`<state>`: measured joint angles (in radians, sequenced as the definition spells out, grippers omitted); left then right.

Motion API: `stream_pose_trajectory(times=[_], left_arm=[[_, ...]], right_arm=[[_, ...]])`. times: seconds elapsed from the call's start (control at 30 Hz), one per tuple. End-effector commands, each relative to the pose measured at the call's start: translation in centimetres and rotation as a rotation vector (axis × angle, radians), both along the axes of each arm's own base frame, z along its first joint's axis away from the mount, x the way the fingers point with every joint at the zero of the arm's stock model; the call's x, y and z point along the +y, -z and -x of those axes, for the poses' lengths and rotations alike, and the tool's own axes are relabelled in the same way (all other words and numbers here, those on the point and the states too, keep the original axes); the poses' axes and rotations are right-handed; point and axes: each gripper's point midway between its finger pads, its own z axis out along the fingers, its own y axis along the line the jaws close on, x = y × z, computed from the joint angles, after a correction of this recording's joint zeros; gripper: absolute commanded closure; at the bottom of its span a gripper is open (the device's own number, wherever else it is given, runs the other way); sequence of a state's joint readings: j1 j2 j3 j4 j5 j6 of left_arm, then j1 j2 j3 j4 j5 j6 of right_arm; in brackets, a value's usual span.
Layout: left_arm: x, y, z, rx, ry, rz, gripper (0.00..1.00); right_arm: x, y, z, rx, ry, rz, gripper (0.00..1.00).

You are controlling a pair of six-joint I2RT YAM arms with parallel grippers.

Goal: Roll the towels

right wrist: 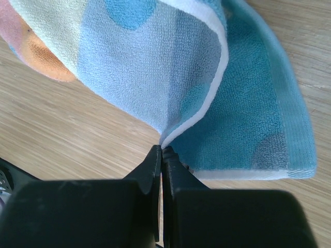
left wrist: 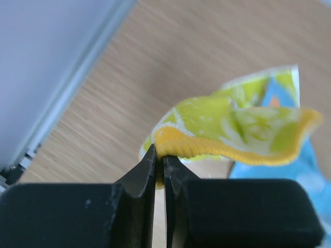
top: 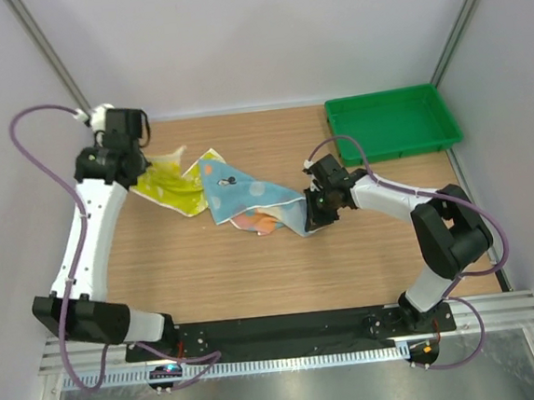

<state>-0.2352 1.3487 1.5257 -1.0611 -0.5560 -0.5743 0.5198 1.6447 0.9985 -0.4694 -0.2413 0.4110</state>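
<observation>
At the far right corner of the worktop (top: 254, 267) you have the green tray (top: 384, 95), well apart from both towels, which lie outside it on the wood. Your left claw (left wrist: 159, 155) is clamped tight on the orange-yellow hem of the yellow towel (top: 168, 188) at the far left. That corner is lifted and curls above the wood, while the rest spreads flat toward the middle. Your right claw (right wrist: 160, 155) is pinched shut on the white-edged border of the light blue towel (top: 248, 197), at its right end near the middle of the worktop. The cloth rises from the jaws in a fold, showing the pale dotted face, a deeper blue face and an orange-pink patch. The two towels touch where they meet.
</observation>
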Motion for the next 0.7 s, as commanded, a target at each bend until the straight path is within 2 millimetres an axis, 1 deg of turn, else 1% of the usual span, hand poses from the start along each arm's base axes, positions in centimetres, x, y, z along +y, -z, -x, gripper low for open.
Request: stream_pose_trajectory(times=[0.0,0.03,0.07,0.1,0.13,0.17,0.2,0.23,0.27,0.3,0.37,0.4,0.43,0.47,0.5,0.53,0.57,0.6,0.63,0.67], left_arm=[[7.6,-4.1,-1.4,-0.024,-0.185,-0.118,0.91],[8.6,-6.0,-2.8,-0.066,-0.218,-0.117,0.91],[9.1,-6.3,-3.1,-0.064,-0.241,-0.117,0.87],[11.1,-6.9,-3.6,-0.075,-0.293,-0.114,0.75],[11.6,-6.9,-3.9,-0.076,-0.313,-0.118,0.75],[12.0,-6.9,-3.9,-0.072,-0.328,-0.128,0.51],[12.2,-7.0,-4.4,-0.087,-0.334,-0.139,0.27],[12.4,-6.3,-4.5,-0.07,-0.341,-0.15,0.08],[12.5,-6.0,-4.4,-0.055,-0.35,-0.155,0.0],[12.6,-5.4,-3.8,-0.025,-0.362,-0.155,0.0],[11.9,-3.5,-2.9,0.015,-0.352,-0.123,0.0],[10.7,-2.9,-3.7,-0.015,-0.304,-0.06,0.0],[9.8,-1.8,-3.7,-0.012,-0.269,-0.029,0.0],[8.1,0.2,-2.9,0.012,-0.201,0.0,0.0],[6.8,1.4,-3.1,0.009,-0.157,0.028,0.0],[4.2,2.0,-4.0,-0.019,-0.065,0.093,0.0],[2.0,2.9,-4.2,-0.013,0.005,0.119,0.0],[0.6,5.2,-3.5,0.035,0.033,0.142,0.0],[-1.4,6.0,-3.6,0.044,0.089,0.19,0.0],[-3.7,6.8,-3.4,0.067,0.151,0.2,0.0]], right_arm=[[0.2,-1.6,-0.2,-0.038,-0.005,-0.019,0.99],[0.1,-1.6,0.1,-0.035,-0.013,-0.012,0.99],[0.0,-1.7,0.0,-0.038,-0.012,-0.009,0.99],[-0.2,-1.7,0.1,-0.04,-0.016,0.001,0.99],[-0.3,-1.8,0.1,-0.042,-0.015,0.006,0.99],[-0.4,-1.7,0.1,-0.042,-0.013,0.011,0.99],[-0.4,-1.8,0.2,-0.045,-0.017,0.011,0.99],[-0.5,-1.8,0.3,-0.044,-0.02,0.013,0.99],[-0.7,-1.5,0.4,-0.039,-0.017,0.02,0.99],[-0.8,-1.5,0.5,-0.037,-0.021,0.022,0.99],[-1.0,-1.3,0.5,-0.037,-0.016,0.03,0.99],[-1.1,-1.1,0.6,-0.035,-0.016,0.035,0.99],[-1.0,-1.0,0.6,-0.032,-0.02,0.039,0.99],[-1.0,-1.0,0.5,-0.035,-0.019,0.04,0.98],[-1.1,-1.0,0.4,-0.036,-0.02,0.042,0.96],[-1.0,-1.0,0.3,-0.036,-0.018,0.042,0.95],[-1.0,-1.1,0.2,-0.039,-0.019,0.047,0.94],[-1.0,-1.1,0.1,-0.039,-0.018,0.049,0.91],[-1.1,-1.2,0.1,-0.041,-0.017,0.053,0.87],[-1.1,-1.3,-0.1,-0.046,-0.019,0.055,0.85]])
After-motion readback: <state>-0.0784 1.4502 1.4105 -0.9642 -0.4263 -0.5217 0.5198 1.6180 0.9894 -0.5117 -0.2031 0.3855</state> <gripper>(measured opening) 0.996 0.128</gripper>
